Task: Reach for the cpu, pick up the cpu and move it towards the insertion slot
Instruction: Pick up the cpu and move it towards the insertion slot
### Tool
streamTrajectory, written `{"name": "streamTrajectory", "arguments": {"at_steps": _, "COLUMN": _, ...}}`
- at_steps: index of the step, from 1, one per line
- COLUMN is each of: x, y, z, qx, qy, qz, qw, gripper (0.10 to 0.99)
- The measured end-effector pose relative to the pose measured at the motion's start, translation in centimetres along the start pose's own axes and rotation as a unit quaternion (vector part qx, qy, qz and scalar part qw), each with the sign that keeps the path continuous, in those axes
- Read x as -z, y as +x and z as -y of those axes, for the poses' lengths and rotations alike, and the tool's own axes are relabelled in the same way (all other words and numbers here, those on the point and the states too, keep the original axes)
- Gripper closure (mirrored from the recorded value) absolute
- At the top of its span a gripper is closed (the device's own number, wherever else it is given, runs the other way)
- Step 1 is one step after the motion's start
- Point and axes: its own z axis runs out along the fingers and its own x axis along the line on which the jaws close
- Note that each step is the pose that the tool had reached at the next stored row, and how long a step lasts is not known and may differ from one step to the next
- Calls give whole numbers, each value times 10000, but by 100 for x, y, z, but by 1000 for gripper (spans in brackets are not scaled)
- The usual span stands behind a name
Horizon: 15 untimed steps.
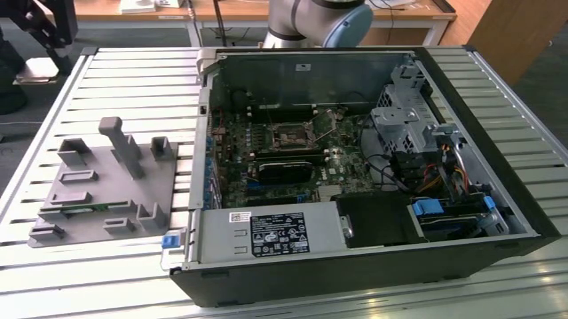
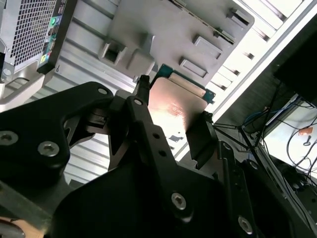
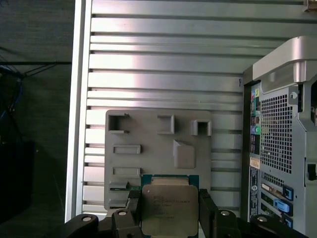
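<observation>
The cpu (image 3: 166, 208), a flat square chip with a shiny silver top and a green edge, sits clamped between my black fingers (image 3: 206, 210). My gripper (image 3: 168, 212) is shut on it, held high above the grey fixture plate (image 3: 158, 148). In the second wrist view the cpu (image 2: 174, 106) shows its flat face between the two fingers of the gripper (image 2: 172, 105). The insertion slot (image 1: 290, 136), a silver-framed square socket with a dark centre, lies on the motherboard inside the open computer case (image 1: 355, 166), to the exterior view's right of the fixture plate (image 1: 98, 193).
The fixture plate carries raised grey holders and a thin green memory stick (image 1: 84, 210). The case walls (image 1: 497, 133) rise around the motherboard, with a drive cage (image 1: 404, 126), cables and a silver-grey power supply (image 1: 266, 236) inside. The arm's base (image 1: 320, 20) stands behind the case on the slatted metal table (image 1: 53, 279).
</observation>
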Motion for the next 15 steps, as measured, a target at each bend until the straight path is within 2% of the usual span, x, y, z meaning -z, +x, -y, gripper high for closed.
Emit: {"name": "streamTrajectory", "arguments": {"at_steps": 15, "x": 8, "y": -431, "z": 7, "qx": 0, "qy": 0, "qz": 0, "qw": 10000, "gripper": 541}}
